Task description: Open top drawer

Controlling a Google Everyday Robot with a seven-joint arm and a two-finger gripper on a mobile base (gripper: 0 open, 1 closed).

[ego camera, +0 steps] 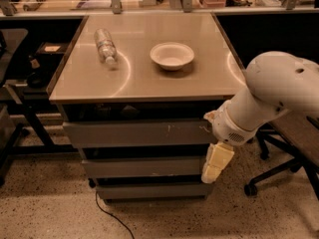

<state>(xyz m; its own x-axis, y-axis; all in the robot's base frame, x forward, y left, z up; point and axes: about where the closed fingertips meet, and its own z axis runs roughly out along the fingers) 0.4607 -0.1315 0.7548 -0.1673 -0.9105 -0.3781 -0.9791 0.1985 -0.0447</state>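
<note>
The top drawer [134, 133] is the widest grey front under the tabletop, with small white scuffs right of centre. A dark gap shows above it, so it stands slightly out from the cabinet. My gripper [216, 163] hangs from the white arm at the cabinet's right front corner. It points down, in front of the right end of the middle drawer [144, 167] and just below the top drawer's right end.
A plastic bottle [105, 46] lies on the tabletop [149, 83] at the left, and a white bowl [172, 55] sits in the middle. The bottom drawer [149, 191] is narrower. An office chair base [269, 178] stands at the right; a cable [107, 215] runs on the floor.
</note>
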